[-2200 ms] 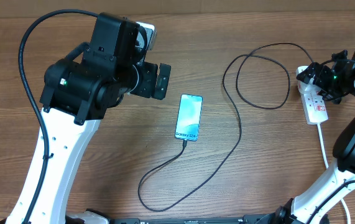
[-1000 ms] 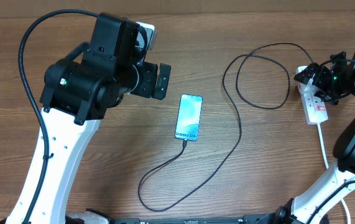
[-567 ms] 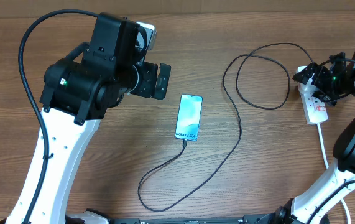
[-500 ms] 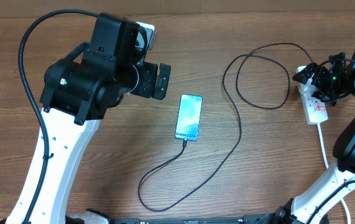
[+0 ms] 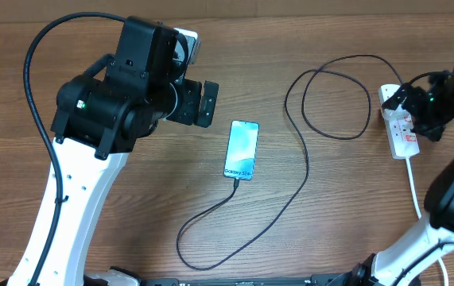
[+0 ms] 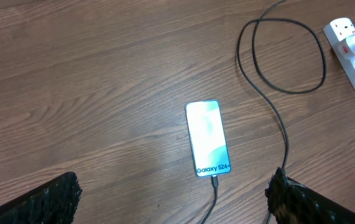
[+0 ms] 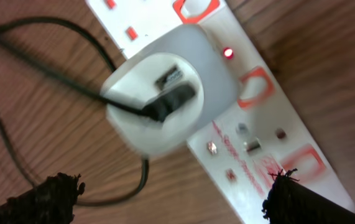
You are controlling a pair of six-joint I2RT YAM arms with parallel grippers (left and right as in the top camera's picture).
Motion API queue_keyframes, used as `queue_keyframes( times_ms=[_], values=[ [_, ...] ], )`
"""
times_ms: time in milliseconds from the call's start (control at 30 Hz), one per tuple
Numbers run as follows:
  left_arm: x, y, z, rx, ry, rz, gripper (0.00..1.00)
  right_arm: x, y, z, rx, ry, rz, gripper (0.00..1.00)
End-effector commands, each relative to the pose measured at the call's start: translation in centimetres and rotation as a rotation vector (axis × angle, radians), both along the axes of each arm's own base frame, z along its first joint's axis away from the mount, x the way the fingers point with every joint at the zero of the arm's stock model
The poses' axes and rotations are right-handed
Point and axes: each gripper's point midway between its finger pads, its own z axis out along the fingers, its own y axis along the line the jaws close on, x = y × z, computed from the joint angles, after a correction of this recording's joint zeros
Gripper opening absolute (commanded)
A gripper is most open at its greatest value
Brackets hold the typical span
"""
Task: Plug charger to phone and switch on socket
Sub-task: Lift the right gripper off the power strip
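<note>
Right claw has backed off the socket, wide and empty, since its light glows red. Left claw hangs wide.

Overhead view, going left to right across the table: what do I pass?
Left hand → phone → charger, its big loop → socket.

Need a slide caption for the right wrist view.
White adapter seated in the power strip, black charger cable plugged into its face, small red light glowing beside it on the strip.
</note>
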Motion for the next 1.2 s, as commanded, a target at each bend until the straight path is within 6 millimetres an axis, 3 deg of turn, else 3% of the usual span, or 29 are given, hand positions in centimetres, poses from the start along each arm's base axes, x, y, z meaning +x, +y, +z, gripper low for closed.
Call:
queue_keyframes(
  times_ms=[0, 333, 600, 767, 1167],
  values=[
    [0.3, 0.1, -0.3, 0.020, 0.002, -0.008, 0.99, -0.3, -0.5, 7.1, -0.101, -0.123, -0.039, 1.00],
    [0.3, 0.1, -0.3, 0.020, 0.002, -0.008, 0.99, -4.3, 0.9, 14.8, -0.169, -0.220, -0.077, 1.00],
    [0.3, 0.1, -0.3, 0.020, 0.002, -0.008, 0.99, -7.7, 1.5, 18.7, -0.240, -0.263, -0.120, 1.00],
    [0.3, 0.1, -0.3, 0.020, 0.002, -0.008, 0.99, -8.9, 2.1, 20.1, -0.252, -0.293, -0.121, 1.00],
    [0.3, 0.1, -0.3, 0.020, 0.002, -0.008, 0.99, -8.9, 2.1, 20.1, -0.252, -0.293, -0.121, 1.00]
  ],
)
